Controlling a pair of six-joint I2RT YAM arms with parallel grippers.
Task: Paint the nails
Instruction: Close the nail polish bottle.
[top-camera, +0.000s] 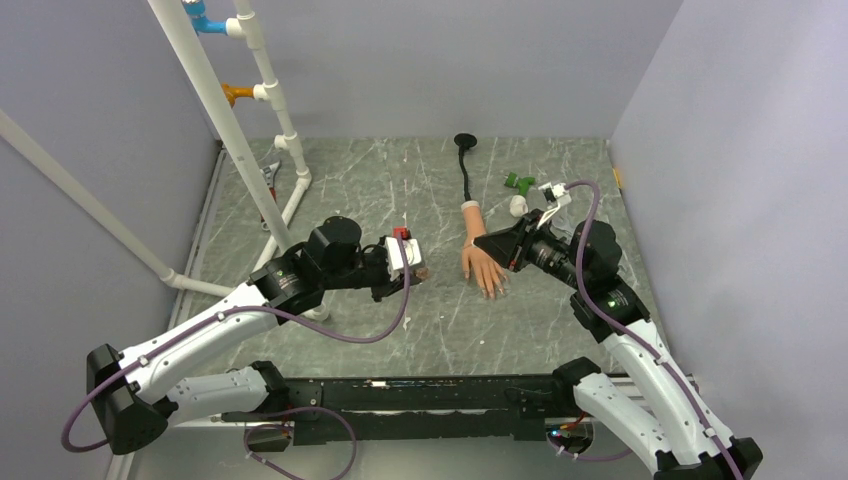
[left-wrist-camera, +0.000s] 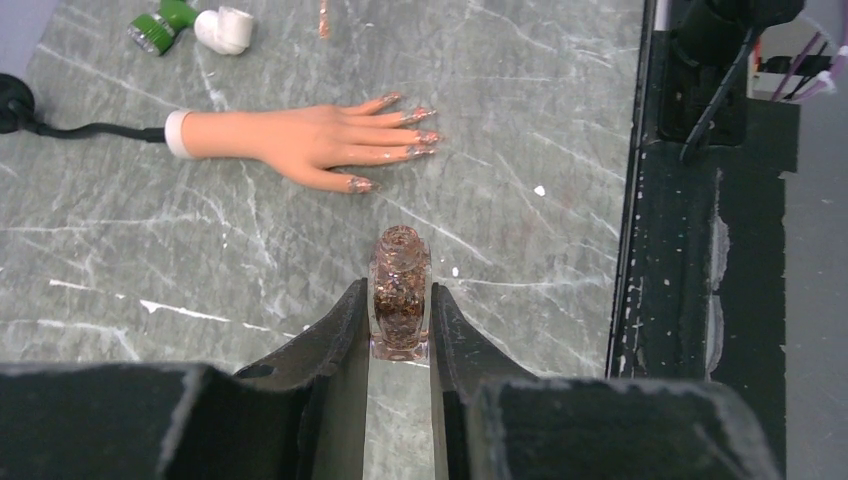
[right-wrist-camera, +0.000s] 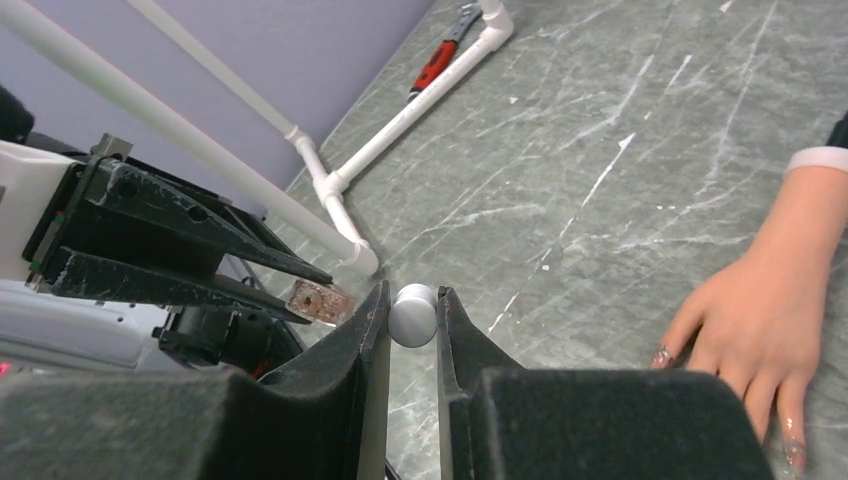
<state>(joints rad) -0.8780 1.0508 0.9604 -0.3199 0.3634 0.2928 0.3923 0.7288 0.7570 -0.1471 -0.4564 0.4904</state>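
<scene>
Left wrist view: nails (left-wrist-camera: 421, 115) look glittered — left gripper (left-wrist-camera: 399, 300) clenches bottle (left-wrist-camera: 400, 262), right gripper (right-wrist-camera: 412, 298) pinches cap (right-wrist-camera: 412, 318) — recapping seems left.

— How many nails (left-wrist-camera: 430, 137) do you have there?
— You have five, on one mannequin hand (left-wrist-camera: 300, 140).
— And the rest?
— One glitter bottle (left-wrist-camera: 400, 295), one silver cap (right-wrist-camera: 412, 314), one green fitting (left-wrist-camera: 160, 25), one white fitting (left-wrist-camera: 225, 28), one red-handled tool (right-wrist-camera: 435, 60), and two grippers: left gripper (left-wrist-camera: 398, 292), right gripper (right-wrist-camera: 412, 295).
</scene>
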